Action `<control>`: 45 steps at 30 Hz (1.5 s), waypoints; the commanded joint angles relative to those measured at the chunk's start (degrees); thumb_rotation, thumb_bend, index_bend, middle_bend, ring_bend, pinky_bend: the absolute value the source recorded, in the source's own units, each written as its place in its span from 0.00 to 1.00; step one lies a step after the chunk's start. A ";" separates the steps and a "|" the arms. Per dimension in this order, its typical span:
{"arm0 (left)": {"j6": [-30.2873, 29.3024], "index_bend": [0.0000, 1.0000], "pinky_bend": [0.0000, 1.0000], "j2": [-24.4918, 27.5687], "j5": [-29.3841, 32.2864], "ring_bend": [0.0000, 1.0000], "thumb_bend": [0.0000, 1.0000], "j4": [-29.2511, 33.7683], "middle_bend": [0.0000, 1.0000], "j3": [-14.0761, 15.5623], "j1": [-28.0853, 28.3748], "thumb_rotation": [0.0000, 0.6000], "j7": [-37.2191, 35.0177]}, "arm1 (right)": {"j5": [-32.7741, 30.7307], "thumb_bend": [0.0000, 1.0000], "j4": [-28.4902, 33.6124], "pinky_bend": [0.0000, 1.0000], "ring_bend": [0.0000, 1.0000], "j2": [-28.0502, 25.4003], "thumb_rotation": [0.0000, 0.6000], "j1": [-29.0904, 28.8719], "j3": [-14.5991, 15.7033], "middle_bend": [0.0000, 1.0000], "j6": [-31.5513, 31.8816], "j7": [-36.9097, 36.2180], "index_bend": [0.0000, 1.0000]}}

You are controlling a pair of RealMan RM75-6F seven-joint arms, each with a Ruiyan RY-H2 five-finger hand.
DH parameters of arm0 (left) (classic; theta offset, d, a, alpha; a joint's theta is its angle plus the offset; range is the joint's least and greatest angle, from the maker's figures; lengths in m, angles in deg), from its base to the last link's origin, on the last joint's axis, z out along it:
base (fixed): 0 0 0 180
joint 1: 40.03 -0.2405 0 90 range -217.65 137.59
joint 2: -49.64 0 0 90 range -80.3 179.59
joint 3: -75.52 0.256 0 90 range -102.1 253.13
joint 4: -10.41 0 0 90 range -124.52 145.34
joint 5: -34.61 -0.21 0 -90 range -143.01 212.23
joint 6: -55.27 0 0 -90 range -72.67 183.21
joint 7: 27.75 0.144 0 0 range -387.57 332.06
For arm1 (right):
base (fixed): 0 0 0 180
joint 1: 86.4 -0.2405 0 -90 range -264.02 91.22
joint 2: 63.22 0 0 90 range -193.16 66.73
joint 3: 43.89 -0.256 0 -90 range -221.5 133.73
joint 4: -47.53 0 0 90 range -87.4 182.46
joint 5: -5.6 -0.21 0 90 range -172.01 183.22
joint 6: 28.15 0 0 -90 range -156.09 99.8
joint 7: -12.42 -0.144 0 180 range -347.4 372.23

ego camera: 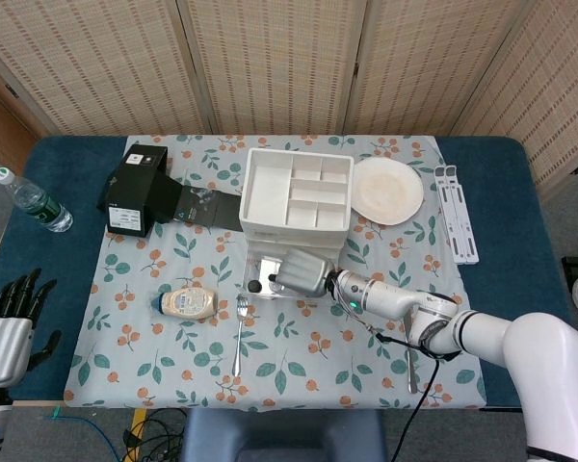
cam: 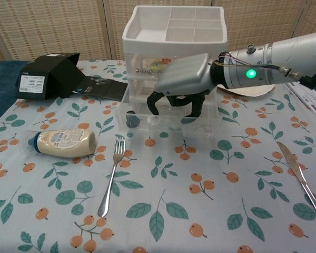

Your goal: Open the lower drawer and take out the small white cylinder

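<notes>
1. Drawers of a clear plastic unit stood at the middle of the table, with a white divided tray on top.
2. The lower drawer was pulled out toward the camera, a black object lying inside it at the front left.
3. The right hand reached into the open lower drawer from above, its dark fingers curled downward inside it; whether they held anything could not be told.
4. A small white cylinder appeared to lie on the drawer floor just beside the black object, seen dimly through the clear front.
5. The left hand hung well apart at the table's near left corner, fingers spread and holding nothing.
6. A mayonnaise bottle lay on its side left of the drawers, with a fork near it.
7. A knife lay at the right, a plate behind the drawers to the right, a black box to the left, and a water bottle at the far left edge.
</notes>
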 commanded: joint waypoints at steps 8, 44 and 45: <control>0.14 0.12 0.09 -0.07 0.07 0.02 0.33 -0.03 0.02 -0.10 0.14 1.00 0.15 | 0.75 0.29 -1.46 1.00 1.00 0.74 1.00 -0.49 1.33 0.94 0.87 -1.97 0.36; 0.41 0.12 0.09 -0.06 0.17 0.02 0.33 0.06 0.02 -0.09 0.32 1.00 0.46 | 0.10 0.49 -4.03 1.00 1.00 2.45 1.00 0.80 1.42 0.97 6.36 -2.99 0.62; 0.42 0.12 0.09 -0.05 0.13 0.02 0.33 0.08 0.02 -0.10 0.35 1.00 0.47 | -0.05 0.49 -3.78 1.00 1.00 2.17 1.00 0.95 1.20 0.97 6.78 -2.93 0.62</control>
